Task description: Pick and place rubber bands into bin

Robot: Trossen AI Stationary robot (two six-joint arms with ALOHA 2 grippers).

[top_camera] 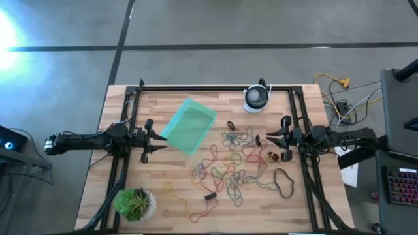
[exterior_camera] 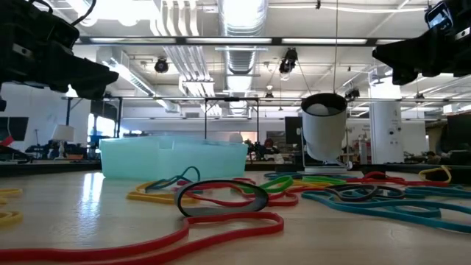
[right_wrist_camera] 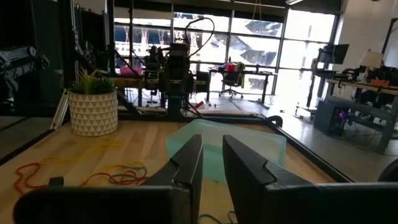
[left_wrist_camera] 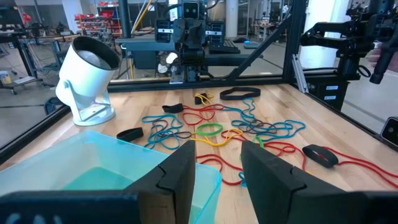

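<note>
Many rubber bands [top_camera: 235, 163] in red, green, yellow, blue and black lie loosely tangled on the wooden table, right of its middle; they also show in the left wrist view [left_wrist_camera: 217, 127] and the low view [exterior_camera: 221, 199]. The teal bin [top_camera: 189, 125] rests on its base, turned at an angle, left of the pile and just in front of my left gripper [top_camera: 157, 138]. That gripper is open and level at the table's left side, above the bin's near corner [left_wrist_camera: 93, 168]. At the right side my right gripper [top_camera: 271, 139] hangs level with a narrow gap and nothing between its fingers.
A white-and-black round device [top_camera: 256, 98] stands at the far edge. A potted plant [top_camera: 135, 203] stands at the near left corner. A large black band [top_camera: 283, 183] lies apart, near the right frame rail. Black frame rails run along the table's edges.
</note>
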